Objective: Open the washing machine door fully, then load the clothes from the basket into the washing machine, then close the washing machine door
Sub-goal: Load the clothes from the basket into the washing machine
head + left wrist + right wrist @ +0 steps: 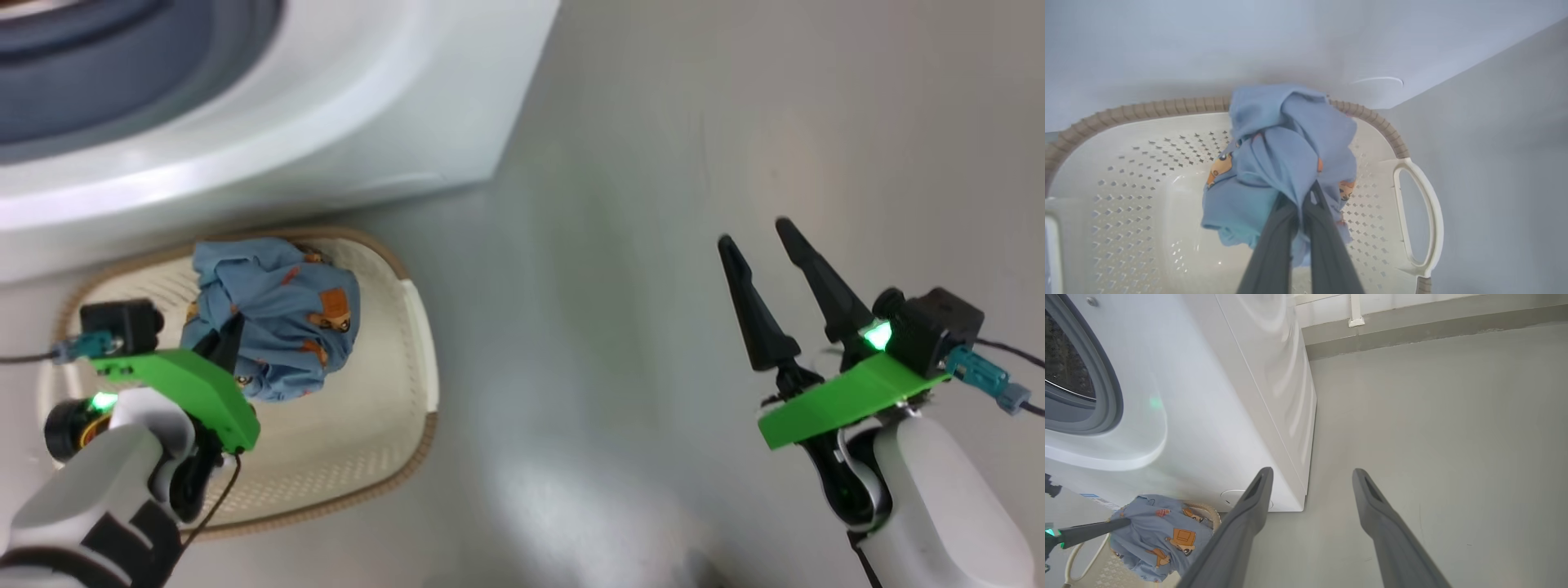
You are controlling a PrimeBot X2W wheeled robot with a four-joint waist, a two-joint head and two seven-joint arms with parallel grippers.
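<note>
Left gripper [1310, 192] pinches the clothes [1282, 155] over the basket [1167, 104] — soft, light, likely best gripped at a bunched fold; right gripper [753, 232] splayed.

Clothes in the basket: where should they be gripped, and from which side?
Pinch a raised fold of the clothes, coming down through the open top of the basket. They sit bunched in a mound with folds standing proud, and the left gripper is shut on one such fold.

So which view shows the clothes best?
Left wrist view: the clothes sit centred, pinched by the left tool. Head view hides part behind that arm; right wrist view catches them at its lower left.
</note>
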